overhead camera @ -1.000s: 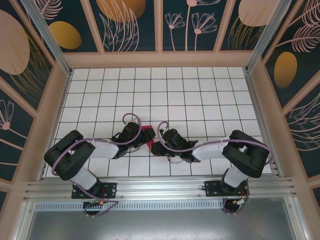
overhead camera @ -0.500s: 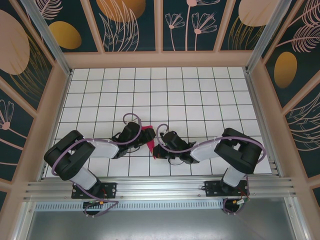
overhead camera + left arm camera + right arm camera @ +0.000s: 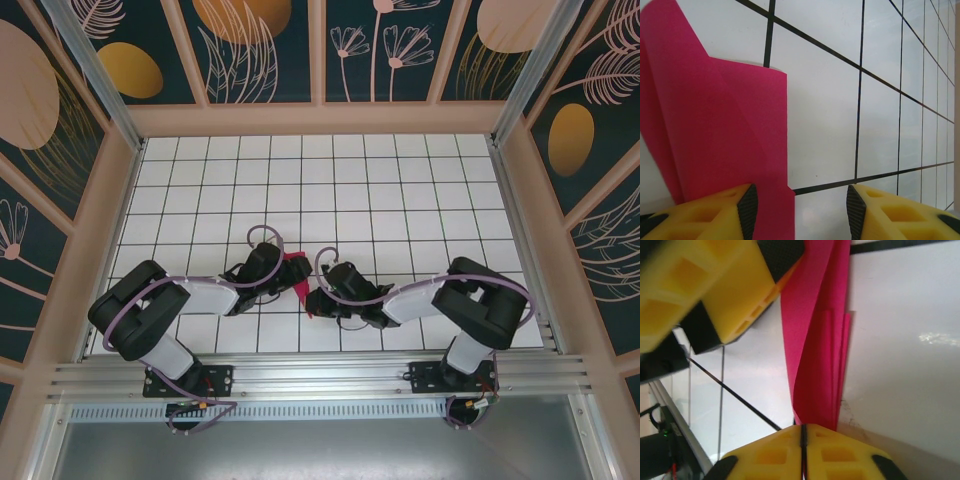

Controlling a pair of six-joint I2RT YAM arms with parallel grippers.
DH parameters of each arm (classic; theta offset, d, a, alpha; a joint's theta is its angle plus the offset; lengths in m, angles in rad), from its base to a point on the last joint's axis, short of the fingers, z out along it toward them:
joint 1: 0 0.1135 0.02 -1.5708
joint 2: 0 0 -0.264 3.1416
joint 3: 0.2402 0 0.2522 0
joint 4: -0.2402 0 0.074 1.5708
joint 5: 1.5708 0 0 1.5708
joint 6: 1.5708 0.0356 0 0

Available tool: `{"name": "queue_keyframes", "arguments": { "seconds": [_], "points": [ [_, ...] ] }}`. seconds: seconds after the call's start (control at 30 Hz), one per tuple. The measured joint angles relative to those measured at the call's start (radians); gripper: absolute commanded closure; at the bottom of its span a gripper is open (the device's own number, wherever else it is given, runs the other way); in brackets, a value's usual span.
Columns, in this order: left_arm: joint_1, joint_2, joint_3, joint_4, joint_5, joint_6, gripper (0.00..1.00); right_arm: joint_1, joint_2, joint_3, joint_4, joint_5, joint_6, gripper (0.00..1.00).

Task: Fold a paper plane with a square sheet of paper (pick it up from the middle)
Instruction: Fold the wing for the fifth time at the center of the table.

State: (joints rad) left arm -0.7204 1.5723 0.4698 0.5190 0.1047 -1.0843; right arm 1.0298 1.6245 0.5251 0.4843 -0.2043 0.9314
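The sheet of paper (image 3: 298, 276) is folded into a narrow magenta shape of several creased layers, lying between the two arms. My right gripper (image 3: 803, 429) is shut on its near end, and the paper (image 3: 815, 360) rises away from the closed fingers. In the top view the right gripper (image 3: 314, 300) is at the paper's lower tip. My left gripper (image 3: 797, 212) is open, with the paper (image 3: 715, 125) partly between its fingers, against the left pad (image 3: 747, 210). The left gripper (image 3: 282, 270) is at the paper's upper part. Its yellow fingers (image 3: 730, 285) show in the right wrist view.
The white tiled table (image 3: 400, 200) stretches free behind the arms. Wooden frame walls (image 3: 120, 200) close it in on the left, right and back. A metal rail (image 3: 320, 375) runs along the near edge by the arm bases.
The right arm's elbow has swung a little to the left. The paper's lower tip now reaches down beside the right gripper. The left arm has hardly moved.
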Motion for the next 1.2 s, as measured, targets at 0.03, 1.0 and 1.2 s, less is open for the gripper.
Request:
{"name": "queue_keyframes", "arguments": {
  "seconds": [0.03, 1.0, 1.2],
  "points": [
    [0.0, 0.0, 0.0, 0.0, 0.0, 0.0, 0.47, 0.0, -0.018, 0.0, -0.015, 0.001, -0.006, 0.72],
    [0.0, 0.001, 0.002, -0.002, 0.001, 0.0, 0.47, -0.007, 0.035, 0.031, -0.066, -0.014, 0.005, 0.92],
    [0.0, 0.002, 0.006, -0.007, 0.0, 0.004, 0.47, -0.007, 0.046, 0.029, -0.04, -0.018, 0.029, 0.96]
  ]
}}
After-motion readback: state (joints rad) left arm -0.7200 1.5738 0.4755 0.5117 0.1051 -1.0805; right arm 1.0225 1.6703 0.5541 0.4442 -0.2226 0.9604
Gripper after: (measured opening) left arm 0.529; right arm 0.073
